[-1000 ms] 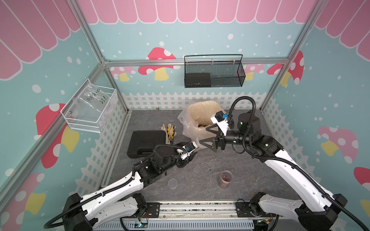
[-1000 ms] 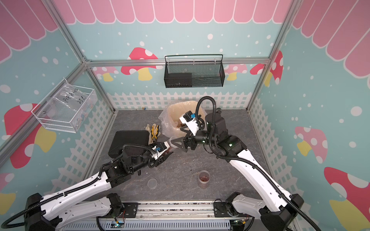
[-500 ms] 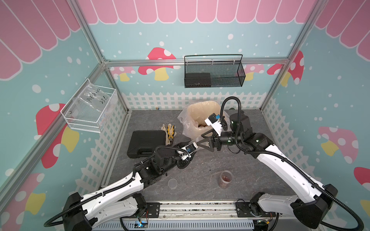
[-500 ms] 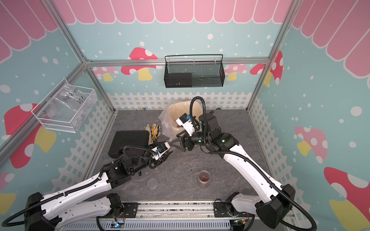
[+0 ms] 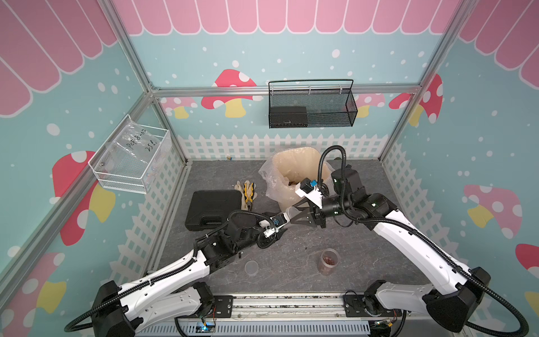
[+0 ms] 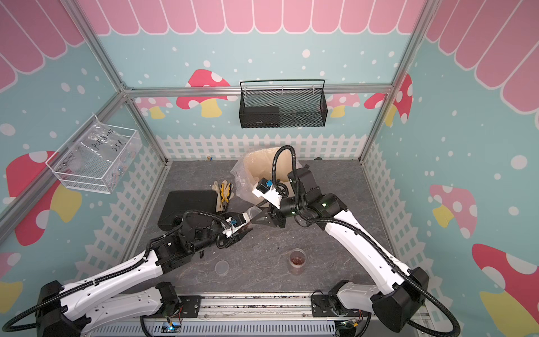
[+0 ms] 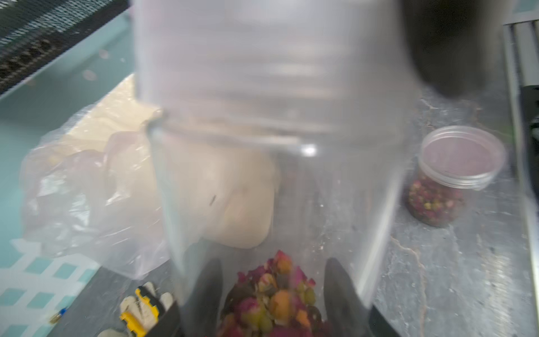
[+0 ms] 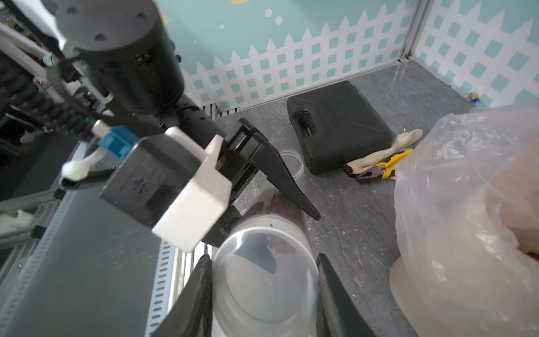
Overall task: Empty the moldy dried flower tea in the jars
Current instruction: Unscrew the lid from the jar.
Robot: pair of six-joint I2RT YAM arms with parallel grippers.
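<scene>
Though faint overhead, tea (image 7: 271, 297) heaped inside jar (image 7: 277, 181)

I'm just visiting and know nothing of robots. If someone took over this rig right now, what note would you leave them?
Left gripper: shut on a tilted jar with tea inside.
Right gripper: fingers flank that jar's lid, seemingly touching; a firm grip is not certain.
Second jar: upright on the table, lidded, tea inside.
Small clear round piece near the front: lid or short jar, cannot tell.
Done: some reddish bits seem to lie in the bin already.
Left: take off the held lid, tip the tea into the bin, then the second jar.
</scene>
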